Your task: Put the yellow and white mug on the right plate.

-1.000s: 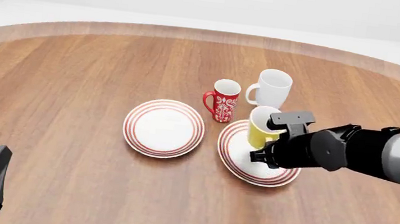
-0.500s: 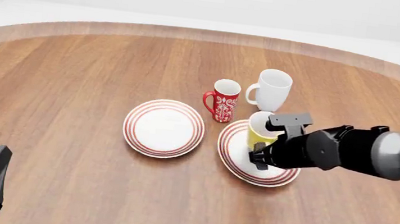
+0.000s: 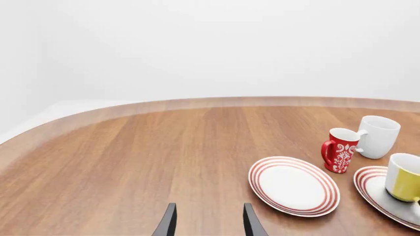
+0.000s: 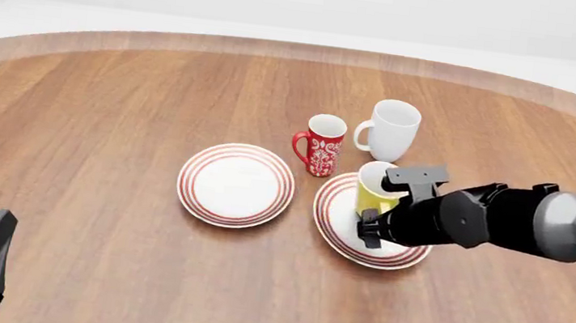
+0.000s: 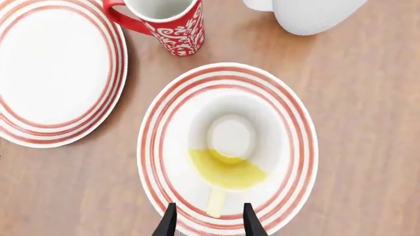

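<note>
Right wrist view looks straight down into your yellow and white mug (image 5: 231,147), which stands upright on the right plate (image 5: 161,123), inside its red rings. Your right gripper (image 5: 207,223) has its fingers apart on either side of the yellow handle (image 5: 215,201), and you cannot tell whether they touch it. Beyond the plate stand the red patterned mug (image 4: 322,144) and the white mug (image 4: 392,129); the left plate (image 4: 236,184) lies alongside. Your left gripper (image 3: 207,223) sits spread, holding nothing, well away.
</note>
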`<state>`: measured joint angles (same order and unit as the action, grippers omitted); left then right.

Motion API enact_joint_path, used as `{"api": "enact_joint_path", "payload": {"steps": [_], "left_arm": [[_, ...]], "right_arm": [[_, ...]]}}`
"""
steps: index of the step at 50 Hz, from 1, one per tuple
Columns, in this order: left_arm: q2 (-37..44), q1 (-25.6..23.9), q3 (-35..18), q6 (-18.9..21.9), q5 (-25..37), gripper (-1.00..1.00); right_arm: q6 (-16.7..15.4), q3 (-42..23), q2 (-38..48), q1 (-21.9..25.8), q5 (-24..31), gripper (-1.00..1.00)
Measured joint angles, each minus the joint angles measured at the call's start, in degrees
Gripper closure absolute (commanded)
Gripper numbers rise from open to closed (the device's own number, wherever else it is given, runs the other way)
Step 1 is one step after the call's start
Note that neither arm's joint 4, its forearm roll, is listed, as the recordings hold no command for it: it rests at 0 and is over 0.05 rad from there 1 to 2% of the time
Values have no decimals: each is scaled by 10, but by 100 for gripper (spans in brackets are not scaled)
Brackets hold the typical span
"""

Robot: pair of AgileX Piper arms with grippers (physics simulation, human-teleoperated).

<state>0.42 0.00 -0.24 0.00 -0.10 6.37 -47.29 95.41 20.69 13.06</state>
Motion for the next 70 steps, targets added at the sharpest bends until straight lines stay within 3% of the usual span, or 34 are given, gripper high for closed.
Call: {"api": "enact_joint_path", "payload": {"steps": [38,70], "left_arm": [[0,0,0,0,0,-100],[0,0,0,0,0,-100]], "right_arm": [[18,64,-96,13,20,-100],[22,89,-296,28,127,-100]]}}
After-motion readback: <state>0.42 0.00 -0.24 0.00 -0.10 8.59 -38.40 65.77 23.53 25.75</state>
